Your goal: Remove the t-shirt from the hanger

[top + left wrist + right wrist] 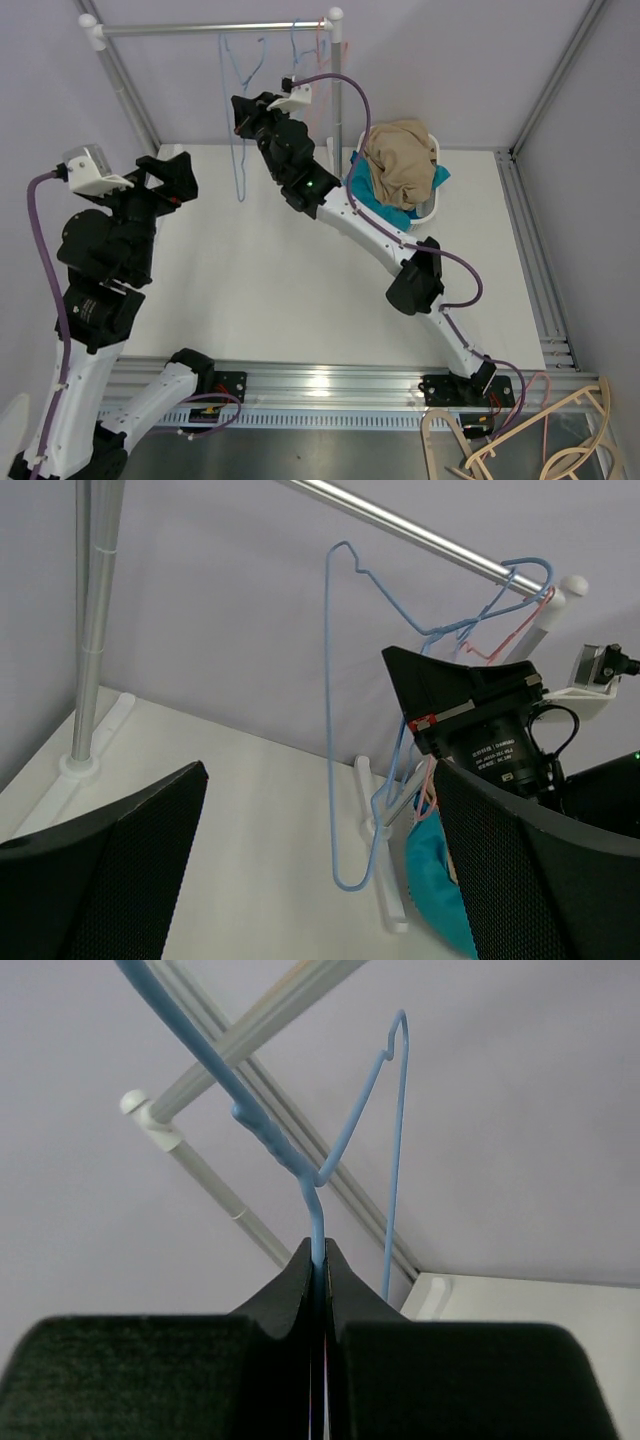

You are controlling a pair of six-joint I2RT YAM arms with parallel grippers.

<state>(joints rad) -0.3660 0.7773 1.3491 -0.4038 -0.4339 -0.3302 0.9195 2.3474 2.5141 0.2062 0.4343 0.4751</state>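
A bare blue wire hanger is held up by my right gripper; no cloth is on it. It also shows in the left wrist view and the right wrist view. My right gripper is raised to the rail and shut on the hanger's wire. A tan t-shirt lies bunched on top of teal cloth in a white basket at the back right. My left gripper is open and empty, left of the hanger and apart from it.
Another blue hanger and a pink wire hanger hang at the rail's right end. The rail's posts and feet stand on the table at the back. Wooden hangers lie off the table at the front right.
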